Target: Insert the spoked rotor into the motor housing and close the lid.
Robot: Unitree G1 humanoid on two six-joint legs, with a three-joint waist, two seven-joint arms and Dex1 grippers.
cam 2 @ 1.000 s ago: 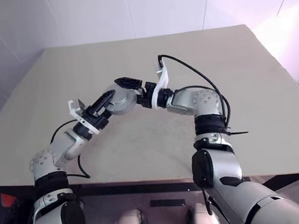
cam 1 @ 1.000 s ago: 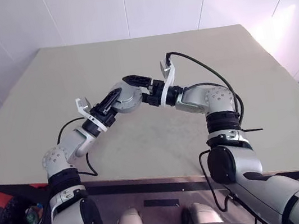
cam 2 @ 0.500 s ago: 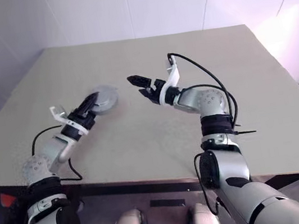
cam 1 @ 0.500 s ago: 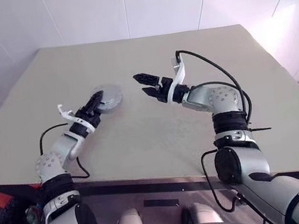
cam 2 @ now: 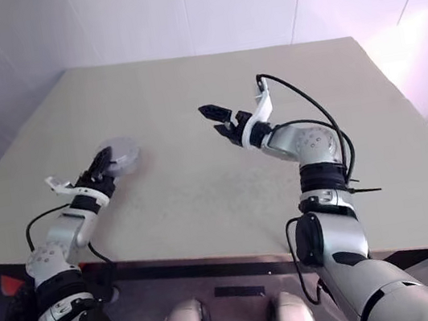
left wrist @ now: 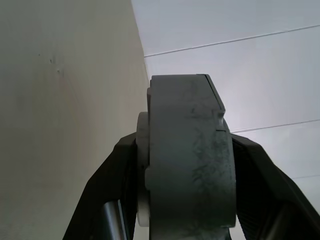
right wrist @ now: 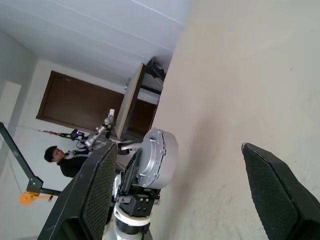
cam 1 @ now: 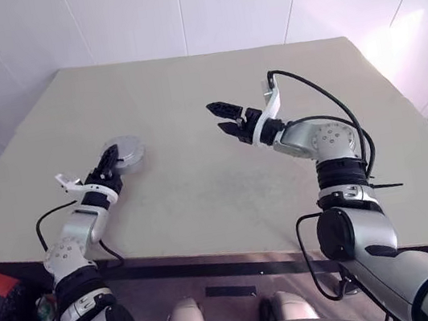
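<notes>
Clamped between the left claw (cam 1: pixel 113 162) fingers at centre left, a round grey assembly, the motor housing (cam 1: pixel 125 152) with lid seemingly on, is held over the worktop (cam 1: pixel 187 91). The right claw (cam 1: pixel 225 118) is spread wide, empty, mid-frame. No writing is legible.

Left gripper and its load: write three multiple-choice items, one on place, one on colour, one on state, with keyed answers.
1. Where is the round assembly?
A. Between the left gripper's fingers
B. Between the right gripper's fingers
C. Lying loose at the table's far edge

2. Its colour?
A. Red
B. Silvery grey
C. Yellow

3. The right gripper is
A. shut on a wheel
B. open and empty
C. shut on a cable

Answers: 1 A, the left gripper clamps the round assembly over the table. 2 B, it looks silvery grey. 3 B, the right gripper has spread, empty fingers.
</notes>
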